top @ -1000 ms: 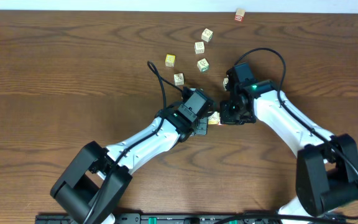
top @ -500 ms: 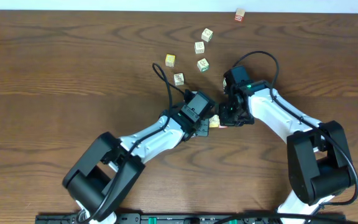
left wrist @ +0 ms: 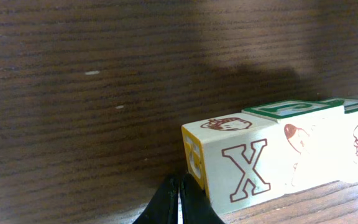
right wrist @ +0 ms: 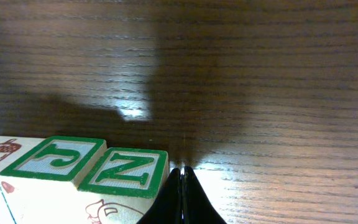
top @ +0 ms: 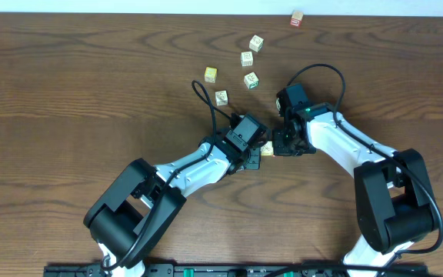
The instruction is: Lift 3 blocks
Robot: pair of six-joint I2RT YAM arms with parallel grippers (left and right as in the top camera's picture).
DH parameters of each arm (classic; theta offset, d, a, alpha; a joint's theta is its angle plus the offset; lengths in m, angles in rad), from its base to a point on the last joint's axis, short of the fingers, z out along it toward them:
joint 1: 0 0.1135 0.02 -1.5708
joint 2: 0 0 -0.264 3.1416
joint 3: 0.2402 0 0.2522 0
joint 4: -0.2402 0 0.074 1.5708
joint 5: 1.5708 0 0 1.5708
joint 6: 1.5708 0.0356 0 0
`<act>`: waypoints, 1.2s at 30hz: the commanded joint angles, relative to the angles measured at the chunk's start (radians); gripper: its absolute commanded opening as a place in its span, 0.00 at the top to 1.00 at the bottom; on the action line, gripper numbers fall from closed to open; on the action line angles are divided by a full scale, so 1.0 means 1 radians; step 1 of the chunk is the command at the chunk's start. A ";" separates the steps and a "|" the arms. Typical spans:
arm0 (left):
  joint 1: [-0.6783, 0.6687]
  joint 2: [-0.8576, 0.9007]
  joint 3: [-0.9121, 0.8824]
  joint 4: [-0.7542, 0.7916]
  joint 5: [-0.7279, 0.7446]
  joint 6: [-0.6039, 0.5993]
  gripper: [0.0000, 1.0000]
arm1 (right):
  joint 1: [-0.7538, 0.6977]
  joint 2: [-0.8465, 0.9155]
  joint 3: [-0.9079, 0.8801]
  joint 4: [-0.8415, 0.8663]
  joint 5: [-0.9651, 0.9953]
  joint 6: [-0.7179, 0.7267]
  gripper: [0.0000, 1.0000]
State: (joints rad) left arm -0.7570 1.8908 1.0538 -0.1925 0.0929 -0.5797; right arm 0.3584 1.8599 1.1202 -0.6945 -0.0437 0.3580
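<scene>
The brown wood-grain surface (top: 68,92) fills the overhead view. The left arm (top: 183,169) reaches in from the near edge and the right arm (top: 344,146) from the near right corner; they meet a little right of the surface's centre.

The left tool (left wrist: 179,198) is closed, its black fingers pressed together with nothing between them. Its tips are against the yellow-bordered end face of the X block (left wrist: 241,168). The right tool (right wrist: 182,186) is also closed on nothing, with its tips right at the end of the Z block (right wrist: 126,169).

Between the two tools sits the row of three blocks (top: 267,148), end to end and touching. The X block is at the left tool's end, the green-topped J block (right wrist: 58,155) is in the middle, and the green-topped Z block is at the right tool's end. I cannot tell whether the row's underside is clear of the surface.

Toward the far edge, well apart from the row, loose cubes lie scattered. There is a yellow cube (top: 211,74), a pale cube (top: 221,97) near it, a green-printed cube (top: 251,79), a second pale cube (top: 247,58) and a turned pale cube (top: 257,43). A reddish cube (top: 297,18) sits at the far edge.
</scene>
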 commanded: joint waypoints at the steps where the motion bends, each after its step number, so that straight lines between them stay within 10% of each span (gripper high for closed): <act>1: -0.064 0.016 0.060 0.025 0.146 0.003 0.93 | 0.047 -0.001 -0.004 0.010 -0.181 0.003 0.98; 12: -0.005 0.015 0.060 -0.107 -0.001 0.035 0.92 | 0.009 -0.001 -0.004 -0.039 -0.002 -0.043 0.90; 27: 0.193 0.015 0.060 -0.188 -0.010 0.121 0.69 | -0.019 -0.001 -0.004 -0.046 0.232 -0.075 0.51; 33: 0.250 -0.026 0.061 -0.196 -0.176 0.182 0.74 | -0.047 -0.001 0.013 0.000 0.331 -0.134 0.99; 36: 0.261 -0.114 0.061 -0.196 -0.268 0.241 0.76 | -0.066 -0.014 0.040 0.026 0.323 -0.140 0.99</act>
State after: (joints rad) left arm -0.5144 1.8801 1.1069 -0.3862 -0.0273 -0.4255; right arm 0.3214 1.8599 1.1191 -0.6868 0.2352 0.2512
